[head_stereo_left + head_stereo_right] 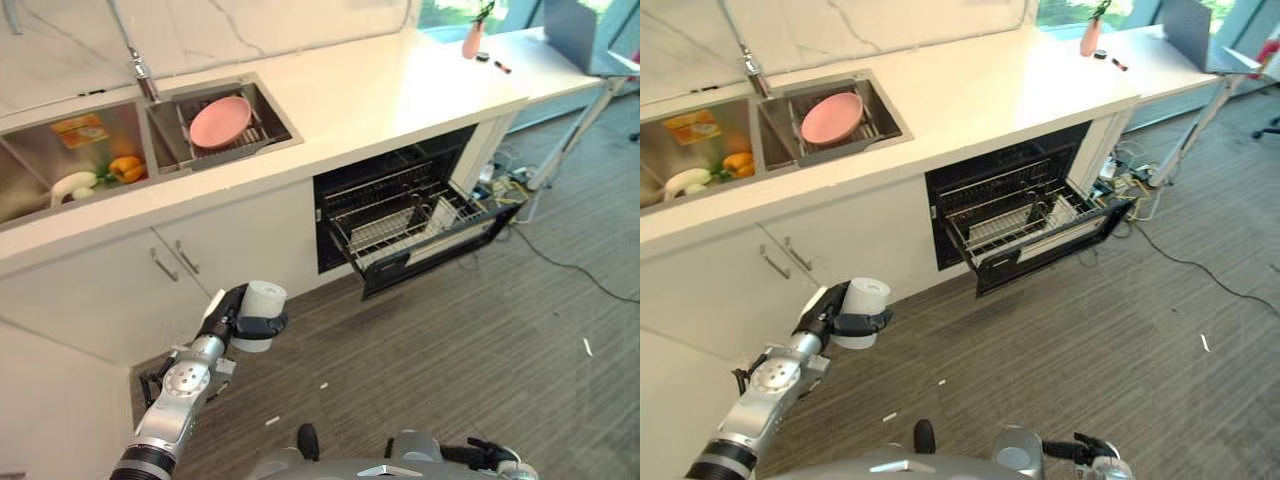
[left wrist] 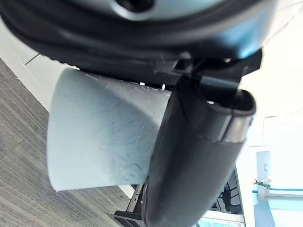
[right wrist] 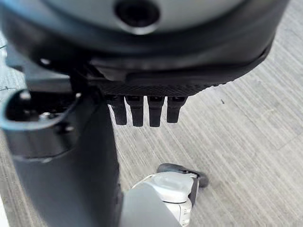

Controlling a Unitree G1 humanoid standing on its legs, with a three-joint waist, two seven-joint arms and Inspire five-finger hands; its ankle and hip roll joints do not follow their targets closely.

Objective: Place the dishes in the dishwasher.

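Observation:
A pale grey cup (image 1: 264, 299) is held upside down by my left hand (image 1: 236, 305), whose fingers and thumb (image 2: 199, 161) curl round it, low in front of the white cabinets. A pink plate (image 1: 220, 120) lies on a wire rack in the right sink basin (image 1: 278, 118). To the right, the dishwasher (image 1: 400, 170) stands open under the counter. Its lower wire rack (image 1: 400, 228) is pulled out over the lowered door (image 1: 445, 250). My right hand (image 3: 142, 111) hangs over the wood floor with relaxed fingers and holds nothing.
The left basin (image 1: 40, 150) holds vegetables, a packet and a white item. A faucet (image 1: 140, 60) rises behind the sinks. Cabinet handles (image 1: 175, 260) stick out near my left hand. A table (image 1: 560, 60) with a laptop stands far right, with cables (image 1: 560, 260) on the floor below it.

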